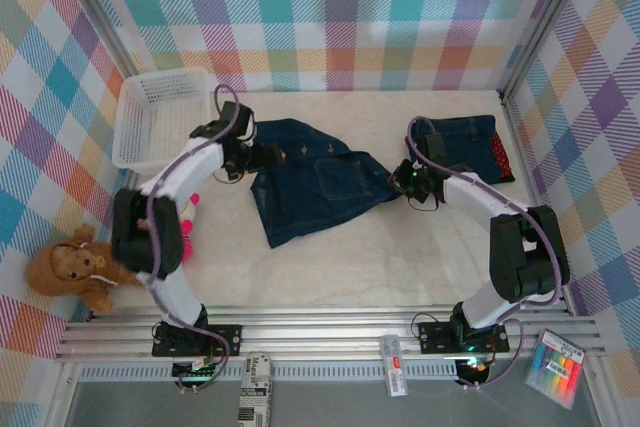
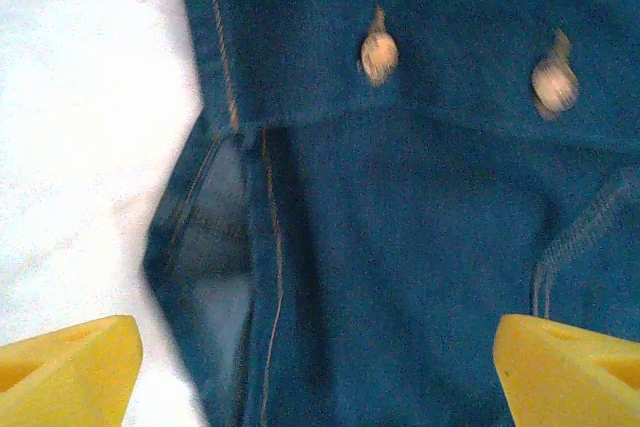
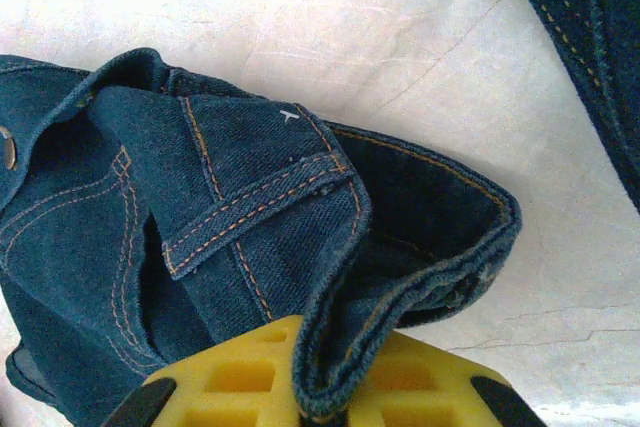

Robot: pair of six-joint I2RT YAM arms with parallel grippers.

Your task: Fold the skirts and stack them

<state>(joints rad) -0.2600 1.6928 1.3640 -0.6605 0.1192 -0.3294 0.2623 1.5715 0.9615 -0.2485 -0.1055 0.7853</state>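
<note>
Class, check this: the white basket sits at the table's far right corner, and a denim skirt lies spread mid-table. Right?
No. The top view shows the white basket at the far left corner; the denim skirt does lie spread mid-table.

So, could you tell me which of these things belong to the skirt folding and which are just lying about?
For the job:
spread denim skirt
folded denim skirt
red dotted skirt under it

Just lying about:
white basket
brown plush toy
pink plush toy
marker pack
</note>
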